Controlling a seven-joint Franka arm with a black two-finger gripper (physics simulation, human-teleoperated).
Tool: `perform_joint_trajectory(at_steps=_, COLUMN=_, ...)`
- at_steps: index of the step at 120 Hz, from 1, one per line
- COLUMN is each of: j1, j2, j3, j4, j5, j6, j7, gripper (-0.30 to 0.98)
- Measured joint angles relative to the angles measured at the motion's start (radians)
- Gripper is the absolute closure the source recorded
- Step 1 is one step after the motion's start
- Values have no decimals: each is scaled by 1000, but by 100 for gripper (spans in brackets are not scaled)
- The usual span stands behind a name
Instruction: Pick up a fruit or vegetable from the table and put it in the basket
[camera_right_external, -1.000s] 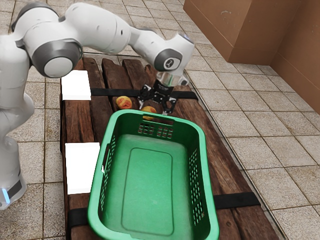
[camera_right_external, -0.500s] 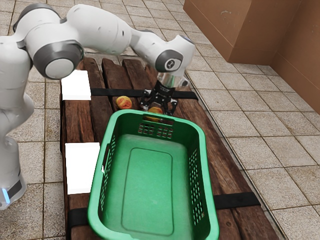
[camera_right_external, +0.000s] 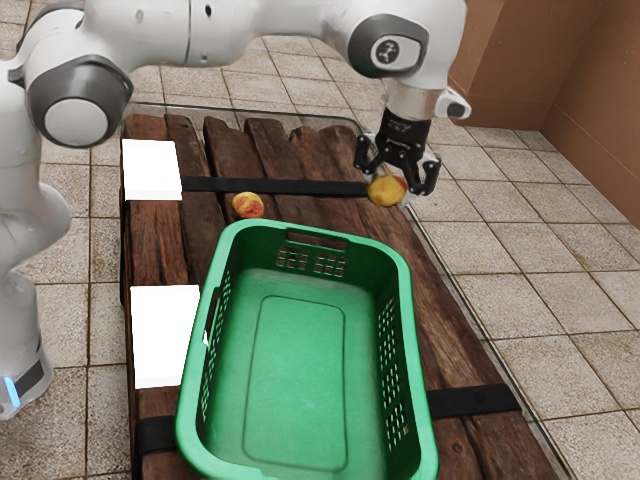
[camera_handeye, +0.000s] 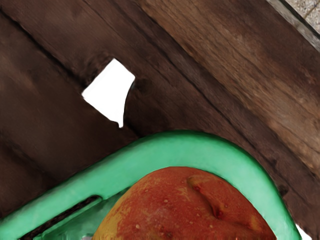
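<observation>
The arm (camera_right_external: 240, 28) reaches out high, wrist bent so the hand points down. The fingers (camera_right_external: 431, 174) stand parted by a peach's width, gripping the peach (camera_right_external: 386, 192) above the worktop (camera_right_external: 150, 245). Below them, towards the exterior view's left, are the basket (camera_right_external: 403, 275) and another peach (camera_right_external: 247, 206).

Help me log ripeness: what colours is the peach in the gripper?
The peach is red blending into yellow; the wrist view shows it best.

Patio-like space, indoors or outdoors unclear: square speckled paving tiles (camera_right_external: 560, 260), plain brown walls (camera_right_external: 590, 100), rustic table (camera_right_external: 440, 345) of rough wooden planks, black bands (camera_right_external: 475, 401) across.
</observation>
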Motion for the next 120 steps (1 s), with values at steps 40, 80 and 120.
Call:
perform_joint_trajectory(at_steps=40, j1=-291, j2=-81, j3=-42, j4=-98, j5=1, j6=-53, j7=27, gripper=41)
perform_joint_trajectory(at_steps=80, j1=-322, j2=-99, j3=-178, j4=-119, j5=-1, j6=-83, j7=43, gripper=39)
perform_joint_trajectory(at_steps=120, j1=-339, j2=-178, j3=-185, j4=-202, j5=22, j6=-83, j7=49, gripper=39)
